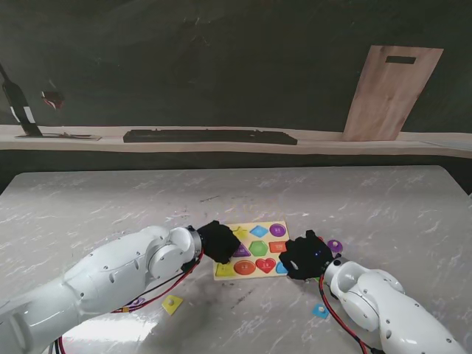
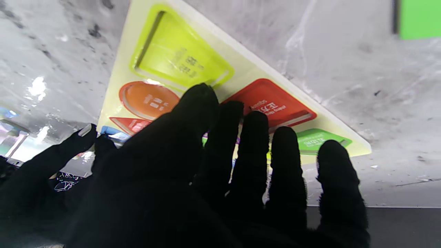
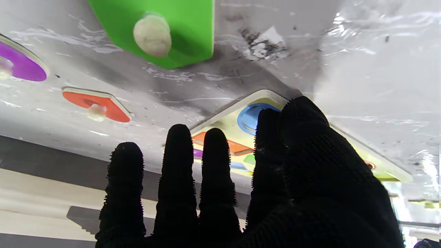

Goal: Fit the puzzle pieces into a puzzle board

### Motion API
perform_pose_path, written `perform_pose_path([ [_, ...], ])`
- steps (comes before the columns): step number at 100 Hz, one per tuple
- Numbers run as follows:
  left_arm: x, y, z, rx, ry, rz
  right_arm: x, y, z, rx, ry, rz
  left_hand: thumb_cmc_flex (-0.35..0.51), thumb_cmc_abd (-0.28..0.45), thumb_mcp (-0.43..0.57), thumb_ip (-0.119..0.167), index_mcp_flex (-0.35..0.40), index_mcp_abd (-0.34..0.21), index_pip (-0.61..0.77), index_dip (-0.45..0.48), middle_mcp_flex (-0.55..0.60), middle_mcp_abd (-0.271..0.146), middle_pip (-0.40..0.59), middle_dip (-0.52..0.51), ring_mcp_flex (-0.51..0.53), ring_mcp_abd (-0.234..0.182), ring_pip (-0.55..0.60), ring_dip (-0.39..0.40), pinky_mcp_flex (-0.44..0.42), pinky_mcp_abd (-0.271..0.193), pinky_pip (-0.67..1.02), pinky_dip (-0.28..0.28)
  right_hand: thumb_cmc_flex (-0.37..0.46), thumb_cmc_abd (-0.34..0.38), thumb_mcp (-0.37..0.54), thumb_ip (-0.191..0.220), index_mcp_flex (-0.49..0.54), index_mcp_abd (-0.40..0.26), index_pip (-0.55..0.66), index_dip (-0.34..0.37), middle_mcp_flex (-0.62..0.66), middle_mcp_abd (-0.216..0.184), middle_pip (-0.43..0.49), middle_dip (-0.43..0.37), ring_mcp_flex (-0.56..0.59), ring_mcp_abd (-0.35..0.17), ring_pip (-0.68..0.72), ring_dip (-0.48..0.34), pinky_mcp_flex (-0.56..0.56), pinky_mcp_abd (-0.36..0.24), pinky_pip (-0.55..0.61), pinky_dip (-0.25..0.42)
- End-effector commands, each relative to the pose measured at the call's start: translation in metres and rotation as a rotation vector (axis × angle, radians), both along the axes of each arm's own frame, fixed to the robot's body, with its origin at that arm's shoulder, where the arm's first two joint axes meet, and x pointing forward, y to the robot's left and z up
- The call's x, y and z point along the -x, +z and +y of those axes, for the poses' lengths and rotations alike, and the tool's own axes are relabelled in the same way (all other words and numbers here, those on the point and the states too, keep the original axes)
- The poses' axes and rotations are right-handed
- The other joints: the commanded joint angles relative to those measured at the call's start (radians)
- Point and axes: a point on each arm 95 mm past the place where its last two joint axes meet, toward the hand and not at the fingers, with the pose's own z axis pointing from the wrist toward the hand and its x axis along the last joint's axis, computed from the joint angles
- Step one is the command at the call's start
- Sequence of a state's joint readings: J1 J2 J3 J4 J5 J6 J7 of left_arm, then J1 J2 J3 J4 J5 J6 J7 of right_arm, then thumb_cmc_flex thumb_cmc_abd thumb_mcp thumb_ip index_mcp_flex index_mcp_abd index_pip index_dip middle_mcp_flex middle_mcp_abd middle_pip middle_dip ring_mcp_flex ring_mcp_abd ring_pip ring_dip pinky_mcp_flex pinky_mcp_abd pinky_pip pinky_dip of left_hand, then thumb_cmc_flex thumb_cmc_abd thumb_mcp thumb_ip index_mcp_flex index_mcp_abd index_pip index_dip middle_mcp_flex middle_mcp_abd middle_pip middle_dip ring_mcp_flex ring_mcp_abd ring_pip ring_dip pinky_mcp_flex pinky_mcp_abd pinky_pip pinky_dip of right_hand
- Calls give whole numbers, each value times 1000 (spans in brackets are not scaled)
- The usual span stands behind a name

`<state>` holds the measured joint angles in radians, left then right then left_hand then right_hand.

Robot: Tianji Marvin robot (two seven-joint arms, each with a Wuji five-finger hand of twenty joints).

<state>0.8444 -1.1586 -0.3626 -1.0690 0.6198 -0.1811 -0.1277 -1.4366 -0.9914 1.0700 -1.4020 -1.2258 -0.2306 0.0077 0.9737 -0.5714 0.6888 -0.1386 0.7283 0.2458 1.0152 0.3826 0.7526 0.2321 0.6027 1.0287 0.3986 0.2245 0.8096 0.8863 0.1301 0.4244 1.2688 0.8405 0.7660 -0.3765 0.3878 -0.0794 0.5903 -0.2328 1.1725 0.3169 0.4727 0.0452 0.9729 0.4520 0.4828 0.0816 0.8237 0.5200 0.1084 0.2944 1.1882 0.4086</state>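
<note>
Puzzle board (image 1: 258, 251): laid flat on the marble table (image 1: 369, 206), flanked by both hands, probably to be steadied.
Left hand (image 1: 218, 240): fingers spread flat, nothing held.
Right hand (image 1: 306, 256): fingers extended, slightly apart, nothing pinched.
Loose pieces: purple piece (image 1: 335, 245) beside the right hand; yellow piece (image 1: 172, 303) nearer to me; contact with the board cannot be judged.

Glossy marbled table (image 1: 369, 214), wooden puzzle board (image 1: 221, 274) (painted), knit-gloved left hand (image 1: 218, 240)

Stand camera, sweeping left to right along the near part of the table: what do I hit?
Yellow piece → left hand → puzzle board → right hand → purple piece.
</note>
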Motion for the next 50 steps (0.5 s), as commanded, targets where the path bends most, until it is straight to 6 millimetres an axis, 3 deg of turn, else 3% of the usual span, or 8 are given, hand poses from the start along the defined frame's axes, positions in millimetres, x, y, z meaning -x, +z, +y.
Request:
perform_pose_path([
  [1,9,-12,5,-17,3,31,12,-12,5,9,24,36,25,1,-4,-37,13,-115,-3,12,-9,-10,-1,-3,-12,14,-32,-19,-10,-131,-2,3,7,9,3,14,48,-96,-40,-19,16,12,-2,-1,30,14,-7,2,-14,-12,16,-3],
  [50,24,-17,14,-22,16,29,17,-10,16,-22,49,43,24,9,-9,-39,5,-116,-9,20,-18,-8,-6,-13,-16,14,-39,-22,-15,-131,-5,-3,4,11,4,14,46,-96,-40,-15,19,11,-8,0,34,13,-11,4,-12,-14,13,-4],
])
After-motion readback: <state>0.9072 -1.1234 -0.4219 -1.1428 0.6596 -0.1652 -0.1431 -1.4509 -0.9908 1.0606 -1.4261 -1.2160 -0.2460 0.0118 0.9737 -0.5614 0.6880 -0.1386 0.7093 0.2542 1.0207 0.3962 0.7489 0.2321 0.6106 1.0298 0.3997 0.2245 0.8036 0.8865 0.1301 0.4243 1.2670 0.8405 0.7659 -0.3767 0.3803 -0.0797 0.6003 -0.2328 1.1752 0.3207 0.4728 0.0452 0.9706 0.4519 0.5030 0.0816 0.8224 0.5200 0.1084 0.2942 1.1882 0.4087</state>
